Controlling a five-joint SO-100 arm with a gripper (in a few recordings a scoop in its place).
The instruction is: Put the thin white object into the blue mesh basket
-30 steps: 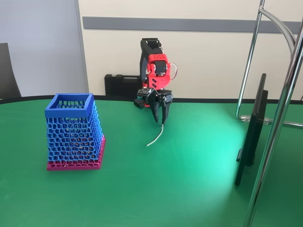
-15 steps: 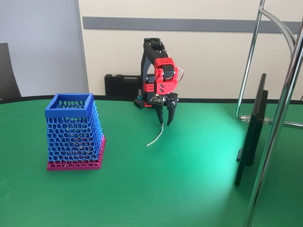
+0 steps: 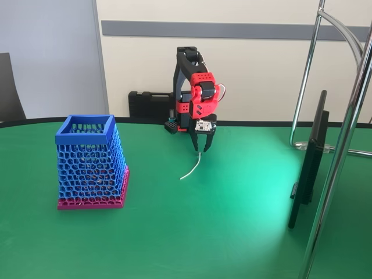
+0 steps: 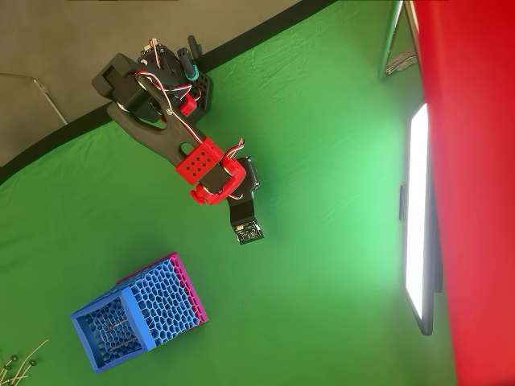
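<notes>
My fingers (image 3: 201,146) are pointing straight down, still part open at the upper end of the thin white object (image 3: 192,168), whose lower end is touching the green table (image 3: 232,221). Open cloth is lying all around me; the blue mesh basket (image 3: 91,161) is standing well apart to the left in the fixed view, the dark screen (image 3: 310,157) off to the right. The strip's long axis is running steeply down and leftward, curving at its foot. Since half a second ago my hand has turned, its finger opening almost unchanged.

From overhead, my gripper (image 4: 247,229) is hanging over bare green, the basket (image 4: 137,310) below it and to the left.
</notes>
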